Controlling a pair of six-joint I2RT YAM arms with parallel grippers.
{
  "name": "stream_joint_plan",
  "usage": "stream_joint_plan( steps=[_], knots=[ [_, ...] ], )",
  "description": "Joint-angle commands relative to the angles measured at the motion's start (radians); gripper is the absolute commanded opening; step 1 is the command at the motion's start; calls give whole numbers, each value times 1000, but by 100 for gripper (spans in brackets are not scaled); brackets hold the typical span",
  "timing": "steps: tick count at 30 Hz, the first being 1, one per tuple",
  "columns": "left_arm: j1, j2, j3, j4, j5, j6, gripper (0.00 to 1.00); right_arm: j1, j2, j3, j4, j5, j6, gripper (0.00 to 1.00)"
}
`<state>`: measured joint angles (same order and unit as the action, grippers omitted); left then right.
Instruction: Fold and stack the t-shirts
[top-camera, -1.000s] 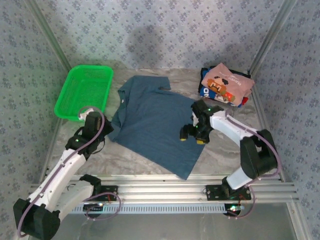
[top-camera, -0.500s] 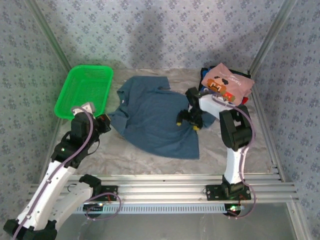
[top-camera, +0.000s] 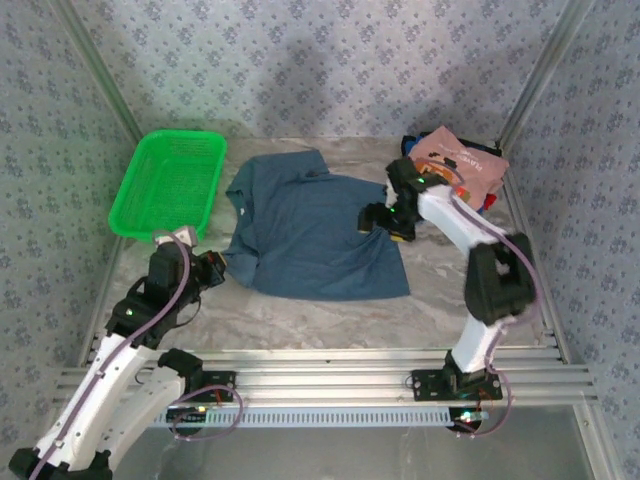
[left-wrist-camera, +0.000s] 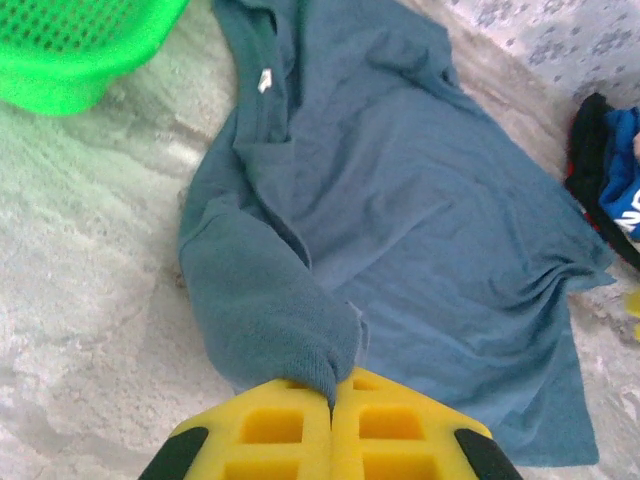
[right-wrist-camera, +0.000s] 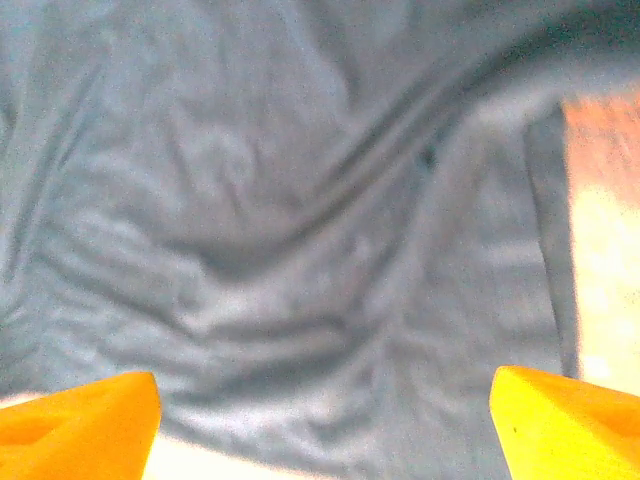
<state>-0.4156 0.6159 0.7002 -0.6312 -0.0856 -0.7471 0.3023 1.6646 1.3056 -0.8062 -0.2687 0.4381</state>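
Left gripper (left-wrist-camera: 332, 395) is clamped tight on a sleeve of the teal shirt (left-wrist-camera: 430, 230), yellow fingers pressed together with the cloth pinched between them. Right gripper (right-wrist-camera: 325, 425) is spread wide over the shirt's hem side, can't tell if it touches the cloth. Top view has the shirt lying mostly flat mid-table (top-camera: 440, 290), collar toward the green basket (top-camera: 170, 185) just beside it on the left. In the far right corner there's a folded stack with a pink shirt (top-camera: 455, 165) on top. Its print is blocky and red-brown, no letters I can make out. Left wrist view adds a small white tag (left-wrist-camera: 265, 80) at the collar, too small to read, plus a blue shirt (left-wrist-camera: 618, 170) with white print at the frame edge. Right wrist view is blurry, wrinkles running across the cloth
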Motion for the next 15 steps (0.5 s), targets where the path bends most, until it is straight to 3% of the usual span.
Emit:
stream_joint_plan(
  steps=[1,7,15],
  knots=[
    [-7,-17,-29,17,20,-41,0,-52,-119,-200,-49,-87,51,86],
    [-7,-8,-31,-35,-14,-68,0,-125,-199,-456,126,-195,145,83],
    [-8,-19,-31,-115,-81,-174,0,-151,-126,-503,200,-204,154,77]
  ],
)
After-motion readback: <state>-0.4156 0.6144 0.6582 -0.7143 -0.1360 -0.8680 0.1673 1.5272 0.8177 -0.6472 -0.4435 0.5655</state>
